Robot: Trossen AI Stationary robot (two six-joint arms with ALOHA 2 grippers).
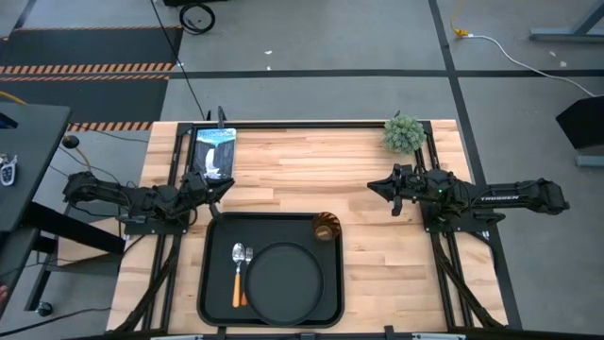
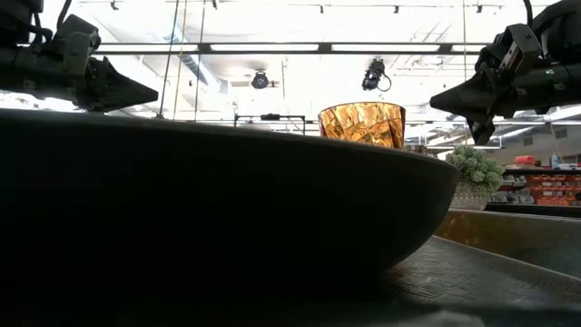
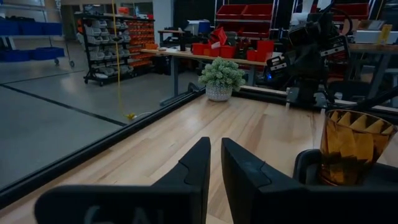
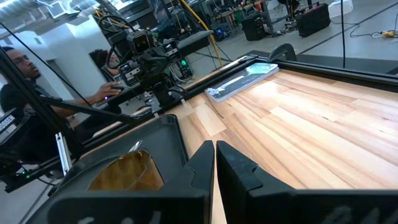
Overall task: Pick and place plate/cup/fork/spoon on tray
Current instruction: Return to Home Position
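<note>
From where I sit, all four items look to be on the large black rectangular tray already, which lies at the near edge of the wooden surface, left of centre. The round matte black plate fills the tray's middle; the orange-handled fork w/ pronged silver head and the orange-handled spoon w/ shiny oval bowl lie side by side just left of the plate, long axes running near-to-far, heads toward the far edge. The small amber translucent cup stands upright in the tray's far right corner. Left pincer hovers just beyond the tray's far left corner, fingers drawn together w/ only a slit between, gripping nothing. Right pincer hangs over bare wood, well apart from the tray on its right, fingers likewise pressed close, empty. I judge the task about done, so no pick seems left. If a fix were needed, left arm is nearer the utensils; for the cup it's the right arm, it lies near-side of both pincers. A small potted green plant sits by the far right corner, a flat booklet with a picture cover by the far left.
</note>
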